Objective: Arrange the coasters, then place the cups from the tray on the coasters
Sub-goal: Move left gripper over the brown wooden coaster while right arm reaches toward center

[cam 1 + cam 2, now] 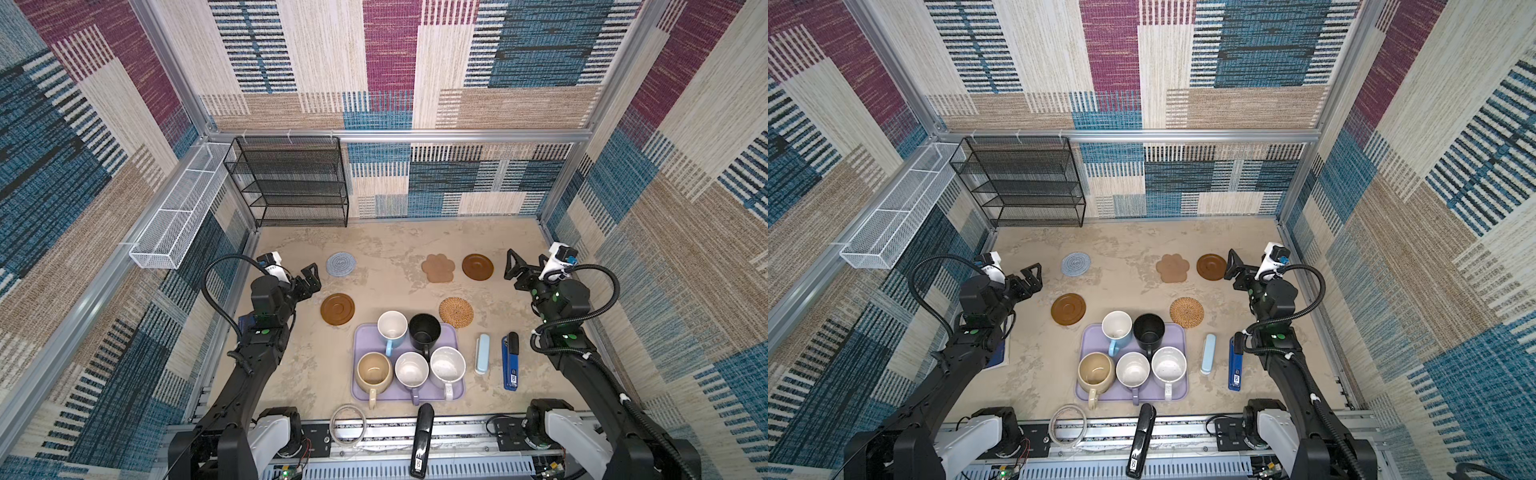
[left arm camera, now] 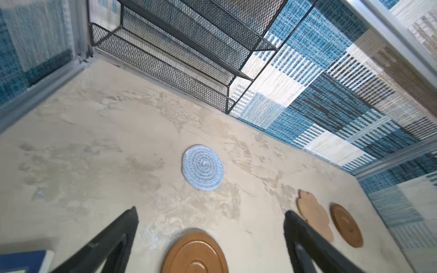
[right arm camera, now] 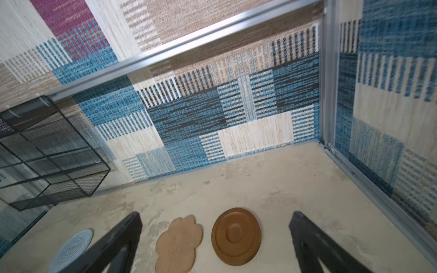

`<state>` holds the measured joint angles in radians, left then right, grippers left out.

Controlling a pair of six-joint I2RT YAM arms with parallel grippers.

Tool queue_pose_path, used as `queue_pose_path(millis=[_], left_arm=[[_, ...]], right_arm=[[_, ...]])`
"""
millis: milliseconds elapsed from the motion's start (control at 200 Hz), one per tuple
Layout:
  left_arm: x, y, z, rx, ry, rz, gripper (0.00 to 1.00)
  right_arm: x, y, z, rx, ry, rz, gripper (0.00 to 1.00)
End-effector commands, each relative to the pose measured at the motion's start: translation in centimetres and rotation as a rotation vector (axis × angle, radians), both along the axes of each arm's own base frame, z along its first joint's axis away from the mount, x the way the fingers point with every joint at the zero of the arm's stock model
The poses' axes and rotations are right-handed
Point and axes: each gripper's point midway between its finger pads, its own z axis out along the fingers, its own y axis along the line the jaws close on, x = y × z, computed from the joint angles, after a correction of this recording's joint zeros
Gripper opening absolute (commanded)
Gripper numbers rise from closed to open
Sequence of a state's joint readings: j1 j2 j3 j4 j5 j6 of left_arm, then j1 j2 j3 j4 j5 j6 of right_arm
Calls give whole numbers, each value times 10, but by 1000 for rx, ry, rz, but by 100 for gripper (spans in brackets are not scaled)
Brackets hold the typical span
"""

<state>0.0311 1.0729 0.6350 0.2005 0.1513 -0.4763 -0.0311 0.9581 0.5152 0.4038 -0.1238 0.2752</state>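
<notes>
Patchwork woven walls point(image 1: 498, 62) in blue, cream, tan and plum close in a mottled beige table point(image 1: 395, 241). A black mesh rack point(image 1: 291, 183) stands in the back left corner, and a white wire basket point(image 1: 178, 224) hangs on the left wall. The lavender tray point(image 1: 360, 336) sits near the front, carrying all five cups point(image 1: 392, 326). Five coasters point(image 1: 340, 264) lie spread on the table beyond it. The left gripper point(image 1: 313, 277) and right gripper point(image 1: 524, 258) hover at the sides, fingers wide apart and empty.
</notes>
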Motion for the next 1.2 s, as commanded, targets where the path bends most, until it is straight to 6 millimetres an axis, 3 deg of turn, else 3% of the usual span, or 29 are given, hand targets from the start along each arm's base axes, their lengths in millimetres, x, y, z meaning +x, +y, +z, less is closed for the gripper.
queue_pose_path(millis=[0, 155, 326, 531, 661, 786, 901, 1192], left_arm=[[-7, -18, -26, -57, 199, -57, 98], [6, -25, -53, 90, 368, -61, 98], [26, -36, -87, 119, 485, -64, 92], [21, -55, -132, 324, 671, -58, 90], [14, -52, -158, 351, 733, -40, 86], [28, -55, -153, 359, 708, -66, 86], [59, -58, -144, 382, 640, -73, 84], [118, -39, -164, 383, 694, -1, 81]], right_arm=[[1, 24, -19, 48, 116, 134, 100], [10, 45, -17, 29, 152, 198, 100], [20, 76, -29, 17, 209, 290, 100], [33, 103, -53, 10, 295, 362, 100], [38, 117, -61, 16, 319, 412, 100], [41, 126, -71, 12, 334, 444, 100], [45, 127, -84, 9, 362, 445, 100], [46, 130, -99, 16, 386, 461, 100]])
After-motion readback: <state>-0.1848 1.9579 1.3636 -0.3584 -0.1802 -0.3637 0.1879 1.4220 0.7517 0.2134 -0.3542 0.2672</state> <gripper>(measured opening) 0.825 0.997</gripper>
